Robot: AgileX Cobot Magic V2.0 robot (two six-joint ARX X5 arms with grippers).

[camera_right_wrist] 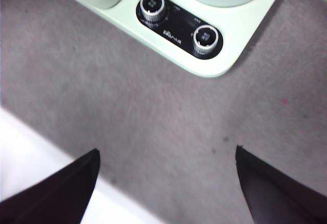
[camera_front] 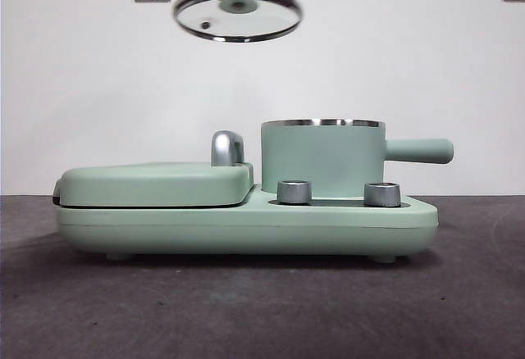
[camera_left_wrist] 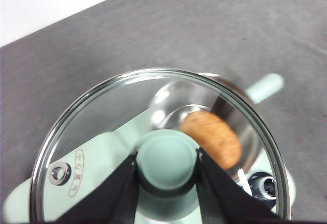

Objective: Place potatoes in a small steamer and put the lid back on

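Note:
The mint-green small steamer (camera_front: pixel 322 158) stands on its base with the side handle (camera_front: pixel 418 151) pointing right. High above and to its left hangs the clear-glass lid (camera_front: pixel 238 12), tilted, with my left gripper (camera_left_wrist: pixel 167 158) shut on its mint-green knob (camera_left_wrist: pixel 167 155). Through the glass in the left wrist view I see the orange-brown potato (camera_left_wrist: pixel 213 137) lying inside the steamer (camera_left_wrist: pixel 199 98). My right gripper (camera_right_wrist: pixel 166 157) is open over the grey tabletop in front of the appliance, holding nothing.
The appliance base (camera_front: pixel 246 224) carries a flat hinged grill plate (camera_front: pixel 156 183) with a chrome handle (camera_front: pixel 227 147) on the left and two silver dials (camera_front: pixel 294 192) in front. The grey table (camera_front: pixel 262 310) lies before it, a white wall behind.

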